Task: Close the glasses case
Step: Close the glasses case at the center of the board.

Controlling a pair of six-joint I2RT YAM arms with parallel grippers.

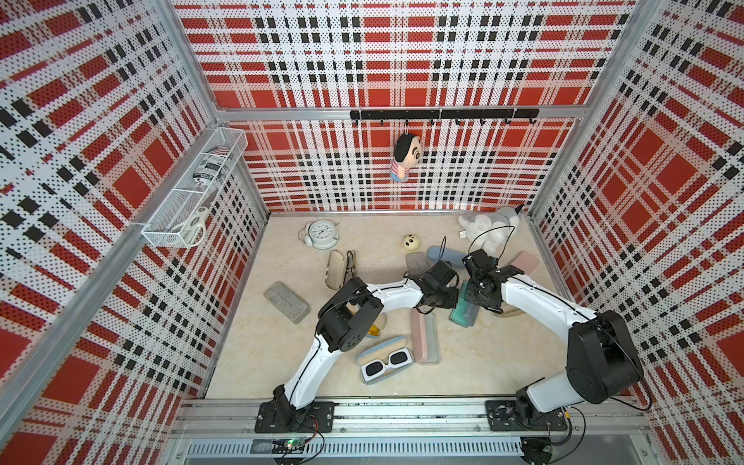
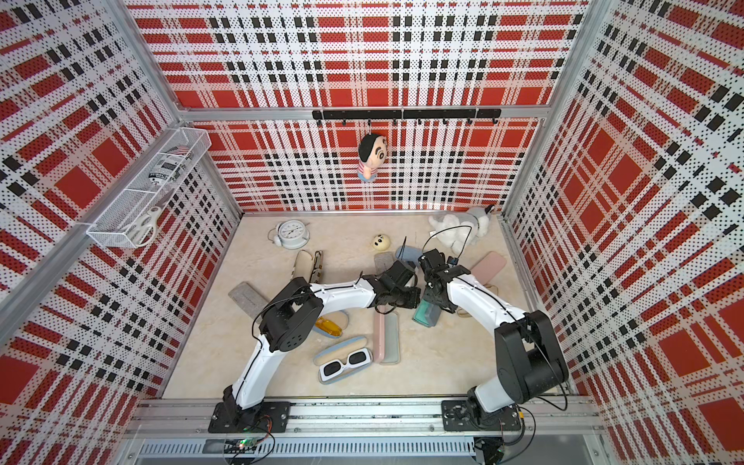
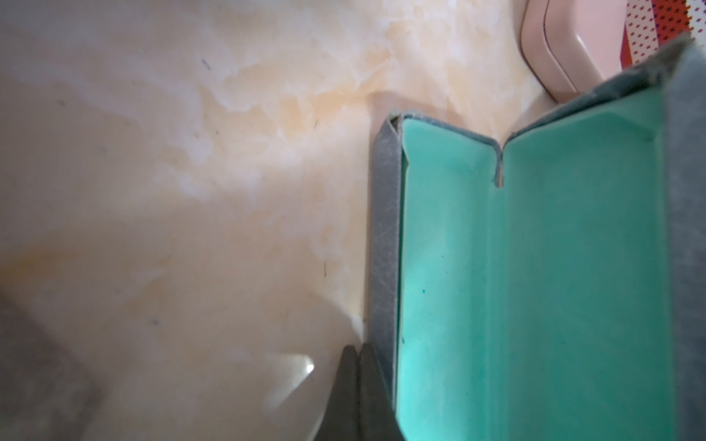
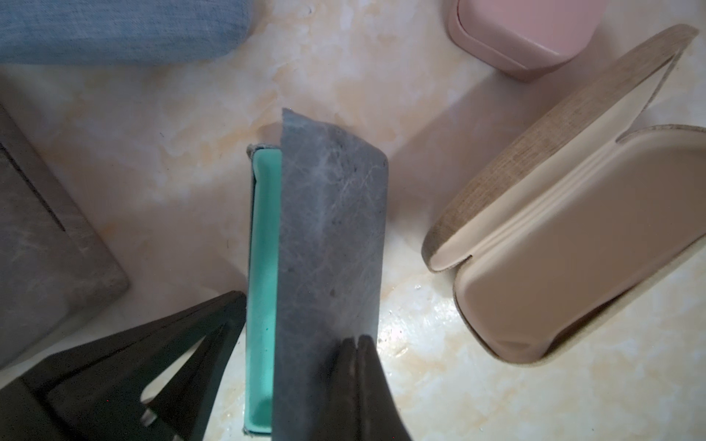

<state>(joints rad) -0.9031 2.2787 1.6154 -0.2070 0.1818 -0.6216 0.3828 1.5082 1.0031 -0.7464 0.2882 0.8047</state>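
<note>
The glasses case (image 1: 463,314) (image 2: 426,316) is grey outside and teal inside, and lies on the table between my two arms. In the left wrist view the case (image 3: 535,267) stands partly open, lid raised. My left gripper (image 3: 357,349) is shut and empty, its tips against the outside of the case's long wall. In the right wrist view the grey lid (image 4: 332,229) leans over the tray, leaving a strip of teal lining (image 4: 263,229) showing. My right gripper (image 4: 357,340) is shut, its tips resting on the lid's outer face. The left gripper's fingers (image 4: 214,324) sit beside the tray.
An open beige case (image 4: 554,248), a pink case (image 4: 523,34), a blue fabric case (image 4: 114,26) and a grey case (image 4: 46,229) lie close around. Nearer the front lie an open pink case (image 1: 424,338) and a case with white sunglasses (image 1: 386,360).
</note>
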